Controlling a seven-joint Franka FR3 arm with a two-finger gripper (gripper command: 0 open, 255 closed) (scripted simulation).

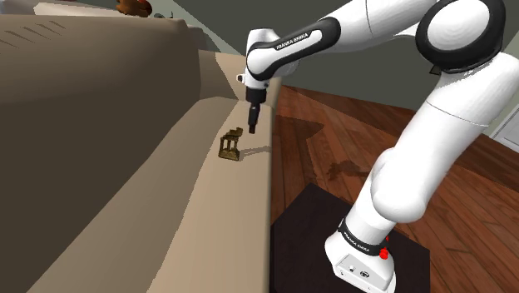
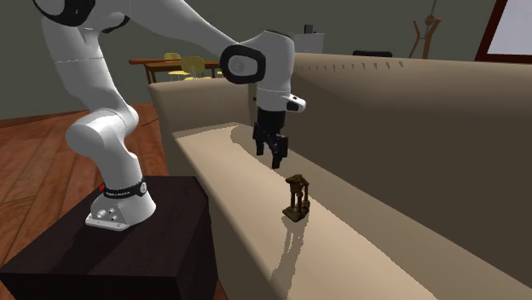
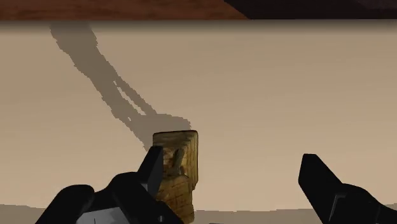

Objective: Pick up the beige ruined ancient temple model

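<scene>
The small tan-brown columned temple model [image 1: 230, 146] [image 2: 296, 196] [image 3: 181, 167] stands upright on the beige sofa seat [image 1: 125, 200] near its front edge, with the black-fingered gripper [image 1: 253, 125] [image 2: 274, 158] [image 3: 233, 159] hovering close above, fingers spread.

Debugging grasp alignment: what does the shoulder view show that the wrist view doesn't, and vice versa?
Shoulder view: the white arm, the sofa backrest, and the jaws hanging above the temple model, clear of it. Wrist view: the jaws open, with the model close beside one finger, off centre in the gap. Both: the model on the beige sofa seat, with wood floor beyond the seat's edge.
</scene>
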